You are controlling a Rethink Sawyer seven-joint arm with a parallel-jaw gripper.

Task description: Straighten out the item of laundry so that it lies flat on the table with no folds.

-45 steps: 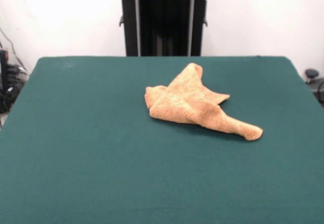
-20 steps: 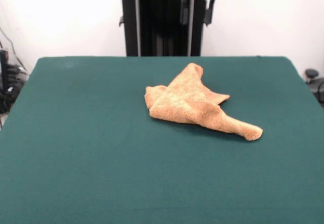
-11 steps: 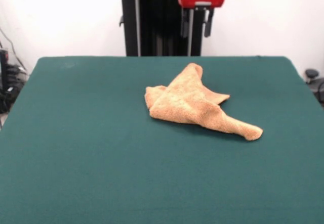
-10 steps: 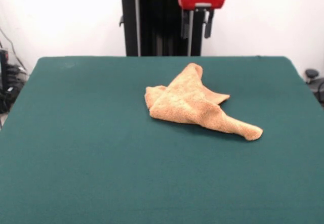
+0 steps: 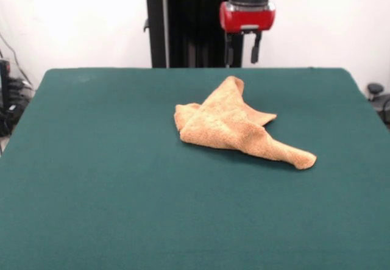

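tool (image 5: pixel 242 52) hangs empty w/ prongs apart, above the towel's (image 5: pixel 234 125) far tip near the table's back edge. risk as we see it: pinching two layers, dragging the crumple w/o unfolding.

towel (image 5: pixel 234 127): orange-tan, crumpled, folded, right of centre | table (image 5: pixel 109 178): green

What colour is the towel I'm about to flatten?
Orange-tan, plain terry; the towel shows best in the front view against the green table.
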